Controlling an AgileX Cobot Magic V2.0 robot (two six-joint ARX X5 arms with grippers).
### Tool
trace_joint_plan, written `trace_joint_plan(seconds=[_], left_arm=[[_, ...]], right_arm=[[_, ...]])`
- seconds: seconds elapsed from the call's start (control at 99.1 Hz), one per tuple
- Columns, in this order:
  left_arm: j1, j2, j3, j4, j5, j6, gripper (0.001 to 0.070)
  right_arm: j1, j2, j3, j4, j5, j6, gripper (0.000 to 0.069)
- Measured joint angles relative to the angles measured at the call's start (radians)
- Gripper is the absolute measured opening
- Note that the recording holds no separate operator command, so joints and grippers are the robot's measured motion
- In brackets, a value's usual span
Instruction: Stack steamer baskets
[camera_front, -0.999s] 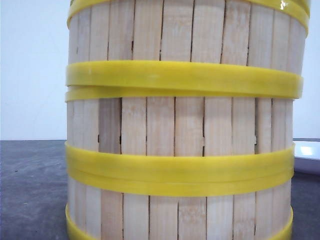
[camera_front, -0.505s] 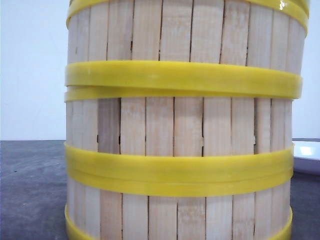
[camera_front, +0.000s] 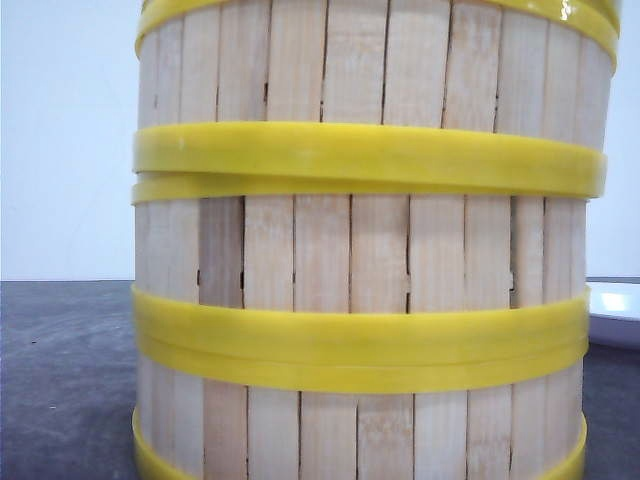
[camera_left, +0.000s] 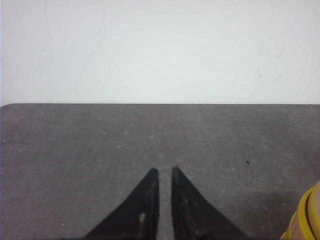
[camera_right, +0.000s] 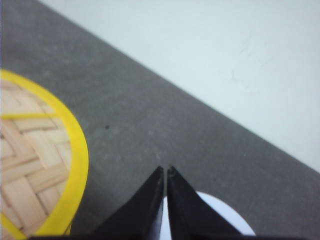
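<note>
Steamer baskets (camera_front: 365, 250): you're seeing three tiers standing stacked.
Left gripper (camera_left: 165, 172): sitting narrowed, holding nothing.
Right gripper (camera_right: 165, 170): sitting pinched together, holding nothing.

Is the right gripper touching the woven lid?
Apart. In the right wrist view the right gripper is shut and empty, with bare grey table between its fingertips and the lid.

Dark grey table (camera_front: 60, 380): stacked steamer baskets (camera_front: 365, 250), white dish (camera_front: 612, 312) at right.
</note>
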Motion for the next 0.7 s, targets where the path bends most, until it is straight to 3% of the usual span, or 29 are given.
trace_joint_plan(seconds=[0.697], left_arm=[[0.000,0.000,0.001,0.001,0.000,-0.002,0.0018]], right_arm=[[-0.008,-0.048,0.001,-0.003,0.000,0.000,0.0007]])
